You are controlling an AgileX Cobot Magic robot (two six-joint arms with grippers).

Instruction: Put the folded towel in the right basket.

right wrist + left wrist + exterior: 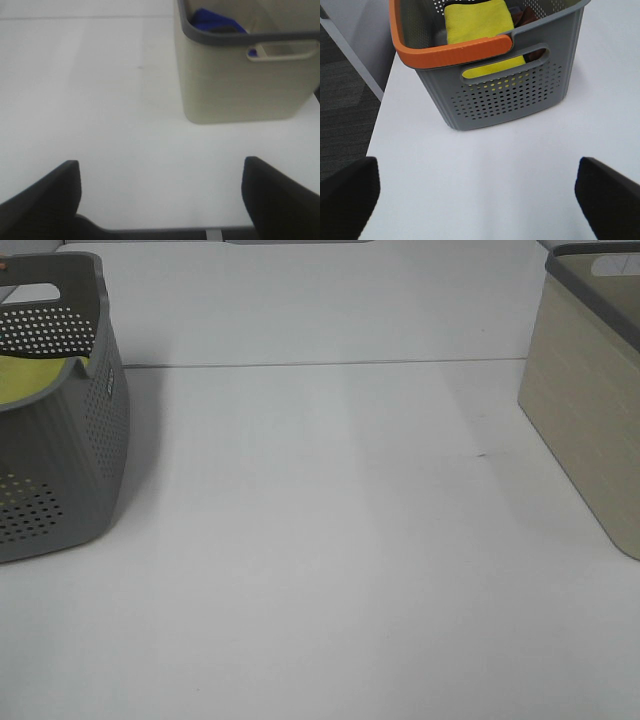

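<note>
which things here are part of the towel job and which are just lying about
Part of the job:
- yellow folded towel, lying in the grey perforated basket
- beige basket, the right one
- left gripper, open, facing the grey basket
- right gripper, open

Just lying about:
- blue item inside the beige basket
- dark cloth beside the towel

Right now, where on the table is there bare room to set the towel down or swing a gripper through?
The table is bare between the gray basket on the left and the beige basket on the right. Crowded: the gray basket holds a yellow towel, and the beige one holds something blue.
</note>
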